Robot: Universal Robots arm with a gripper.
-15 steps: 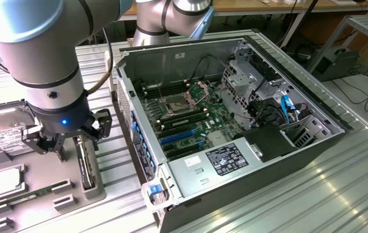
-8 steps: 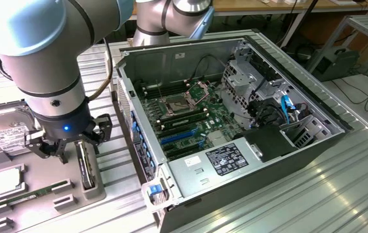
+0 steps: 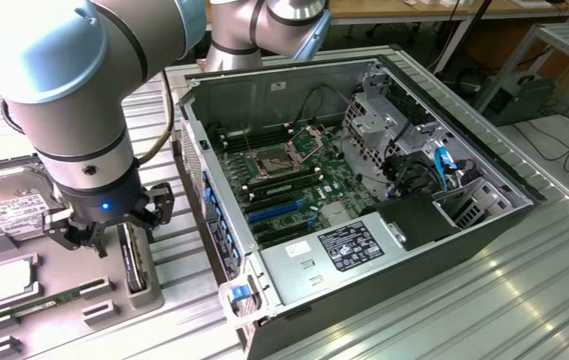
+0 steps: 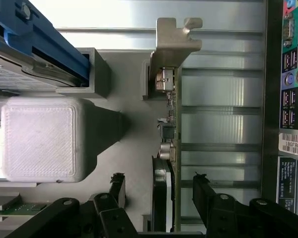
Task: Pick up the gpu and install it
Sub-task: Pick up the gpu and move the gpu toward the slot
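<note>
A: As the fingers [image 4: 206,198] stand spread, where is the gpu [image 4: 169,144]?
B: On edge between them, touching neither; its long axis runs away from them, bracket [image 4: 175,44] at the far end.

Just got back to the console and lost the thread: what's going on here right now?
The arm's claw hangs open over the gpu, which stands on edge in a gray holder beside the open computer case. Its fingers sit on either side of the card and do not appear to be gripping it. The gpu is not yet lifted or installed.
</note>
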